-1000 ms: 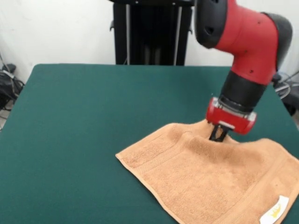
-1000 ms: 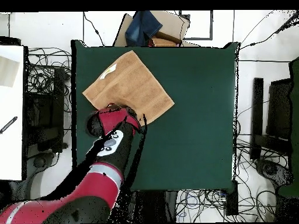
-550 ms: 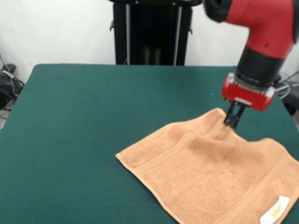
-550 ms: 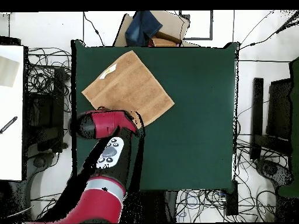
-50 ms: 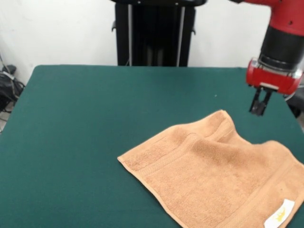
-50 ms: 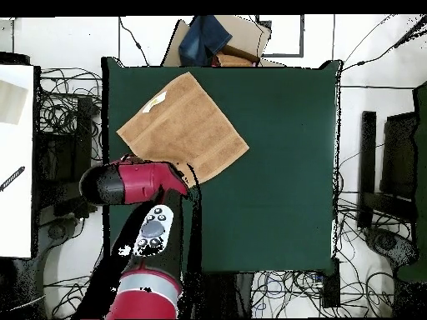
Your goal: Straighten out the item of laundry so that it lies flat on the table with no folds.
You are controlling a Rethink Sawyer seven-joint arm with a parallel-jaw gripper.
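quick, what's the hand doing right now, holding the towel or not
Hand: holding nothing, raised clear of the towel; fingers look close together, but open or shut cannot be told.

One towel [image 5: 216, 178], one table [image 5: 95, 118], one claw [image 5: 259, 108].

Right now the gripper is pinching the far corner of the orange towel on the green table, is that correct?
Not quite. In the front view the gripper hangs in the air beside the far corner of the towel, touching nothing. The towel does lie on the green table.
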